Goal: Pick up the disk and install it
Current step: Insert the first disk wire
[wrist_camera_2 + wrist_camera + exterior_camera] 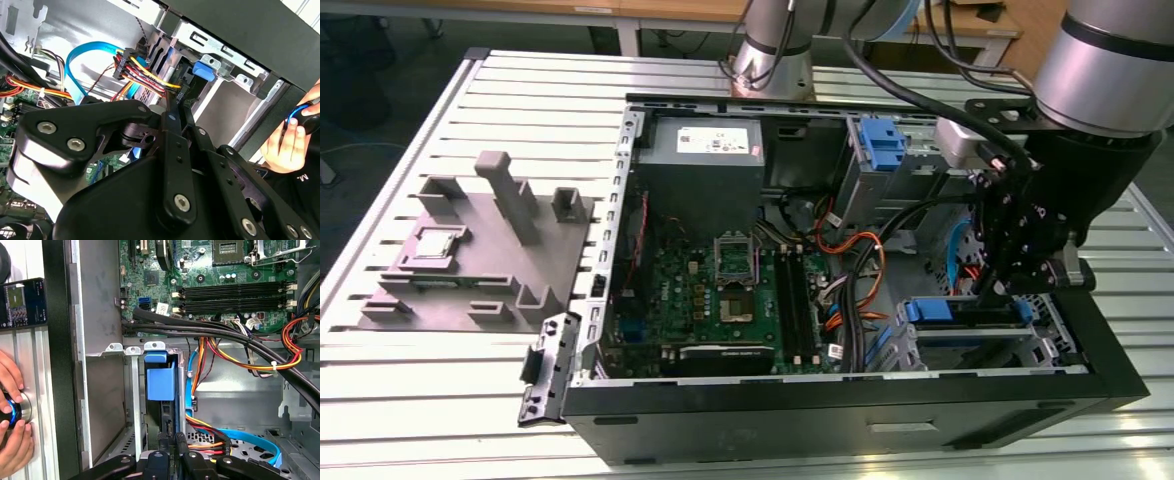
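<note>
The disk (970, 340) stands on edge in the drive bay at the case's front corner, on the exterior view's right, with its blue rail uppermost and its grey body below. My gripper (998, 292) reaches down onto its top edge. In the first wrist view the blue rail of the disk (160, 382) sits in the bay slot, and its dark edge runs back between the two thin fingertips of my gripper (170, 440). These stand close on either side of the edge. In the second wrist view my gripper (179, 95) points into the bay beside a blue tab (205, 70).
Bundled power cables (250, 347) and a blue data cable (80, 55) cross right beside the bay. The motherboard (720, 290) covers part of the case floor. An upright blue latch (882, 145) stands at the back. A person's hands (12, 430) rest on a knob outside the case wall. A grey fixture (480, 245) sits on the table.
</note>
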Controlling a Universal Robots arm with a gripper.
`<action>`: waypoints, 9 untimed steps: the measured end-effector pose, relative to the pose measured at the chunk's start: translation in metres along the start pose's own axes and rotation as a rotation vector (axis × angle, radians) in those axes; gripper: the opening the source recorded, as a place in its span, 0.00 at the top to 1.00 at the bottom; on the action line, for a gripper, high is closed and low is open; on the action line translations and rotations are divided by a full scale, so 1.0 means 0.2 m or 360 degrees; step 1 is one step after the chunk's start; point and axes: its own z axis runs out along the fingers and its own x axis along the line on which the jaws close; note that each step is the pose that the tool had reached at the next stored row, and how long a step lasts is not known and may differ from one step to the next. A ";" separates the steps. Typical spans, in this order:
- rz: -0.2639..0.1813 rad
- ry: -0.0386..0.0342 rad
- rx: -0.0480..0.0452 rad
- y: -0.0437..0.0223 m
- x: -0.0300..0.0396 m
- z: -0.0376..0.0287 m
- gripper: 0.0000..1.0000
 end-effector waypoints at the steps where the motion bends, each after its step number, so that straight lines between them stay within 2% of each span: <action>1: 0.0000 0.0000 0.0000 0.000 0.000 -0.003 0.83; 6: 0.0000 0.0000 0.0000 -0.001 0.002 -0.010 0.83; 9: 0.0000 -0.0006 0.0000 -0.001 0.010 -0.009 0.83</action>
